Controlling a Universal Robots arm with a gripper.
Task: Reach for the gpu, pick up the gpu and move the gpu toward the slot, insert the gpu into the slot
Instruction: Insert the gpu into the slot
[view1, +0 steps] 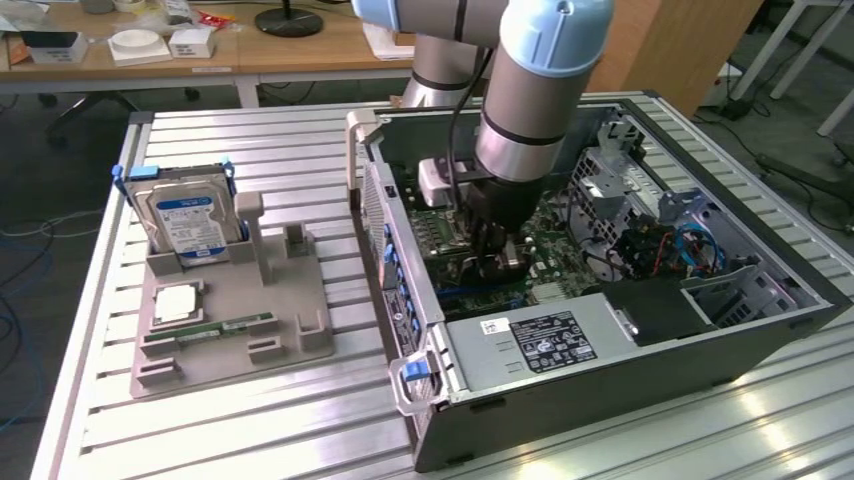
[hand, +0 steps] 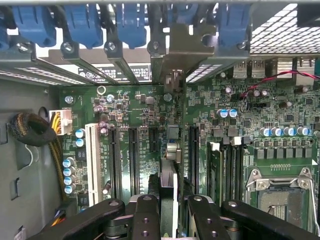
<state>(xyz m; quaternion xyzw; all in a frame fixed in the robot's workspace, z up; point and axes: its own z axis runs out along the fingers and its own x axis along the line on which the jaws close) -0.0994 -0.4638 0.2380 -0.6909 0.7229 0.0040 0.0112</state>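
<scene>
Gripping the thin flat dark circuit card, the gpu (hand: 168, 190), edge-on between its two black fingers (hand: 145, 215), the gripper (view1: 497, 262) stood partly closed, the card filling the narrow gap between the jaws. In the wrist view the gpu ran straight out from the fingers toward its pale metal end bracket (hand: 172, 60) among the blue expansion clips (hand: 82, 22), its lower edge right over the green motherboard (hand: 135, 107), in line with the long black slots (hand: 132, 155); whether it was seated could not be told. In the exterior view the arm reached down into the open black computer case (view1: 641, 340) on the ribbed metal table (view1: 240, 430). Well apart, on the exterior view's left, the grey parts tray (view1: 227, 320) carried the silver hard drive with a blue-white label (view1: 191, 225) and the small green memory stick (view1: 220, 327).
</scene>
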